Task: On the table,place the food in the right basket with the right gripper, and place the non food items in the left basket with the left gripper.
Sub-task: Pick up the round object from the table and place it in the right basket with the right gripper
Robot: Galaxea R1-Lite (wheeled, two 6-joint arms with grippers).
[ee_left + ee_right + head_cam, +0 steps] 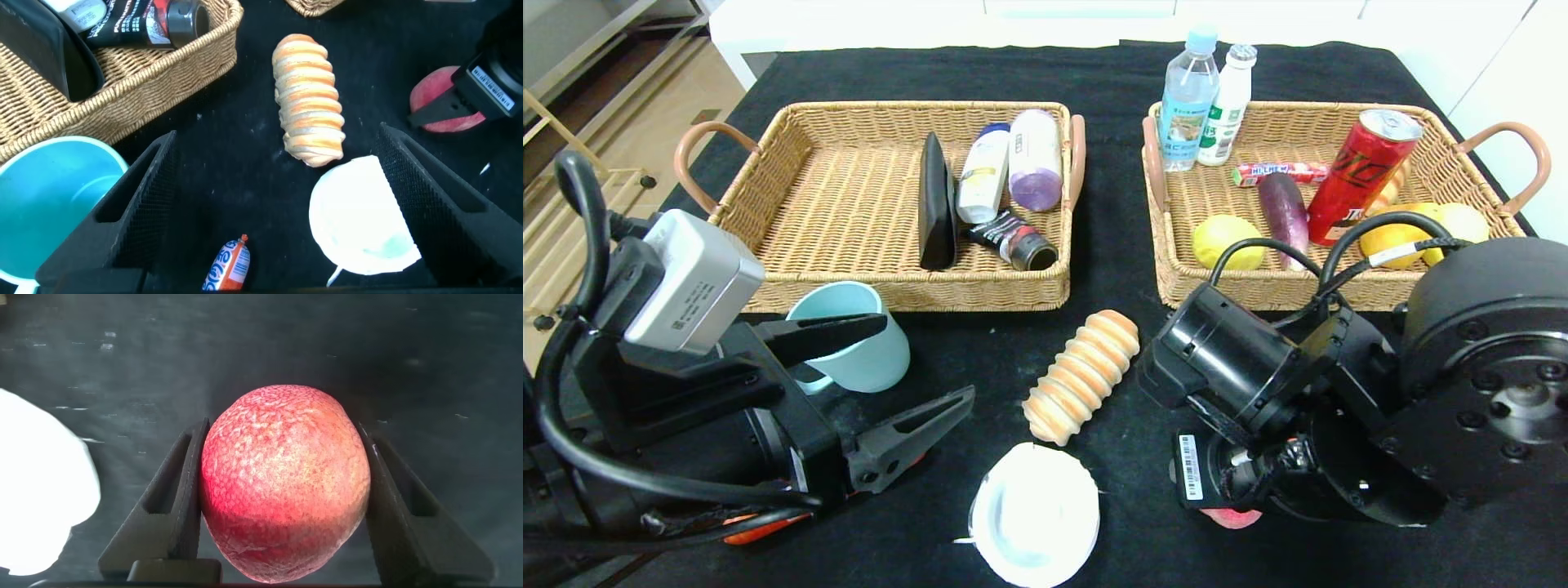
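My right gripper (284, 433) is shut on a red fruit (284, 482), low over the black cloth at the front right; in the head view only a sliver of the fruit (1232, 518) shows under the wrist. My left gripper (927, 359) is open and empty above the cloth at the front left. A ridged bread roll (1082, 376) lies between the arms. A white round lid-like item (1035, 514) lies in front of it. A light blue cup (854, 335) stands beside the left gripper. An orange sausage packet (227, 265) lies below the left gripper.
The left basket (792, 180) holds a black flat item, two bottles and a black tube. The right basket (1217, 192) holds a water bottle, a milk bottle, a candy stick, an eggplant, a red can, a lemon and oranges.
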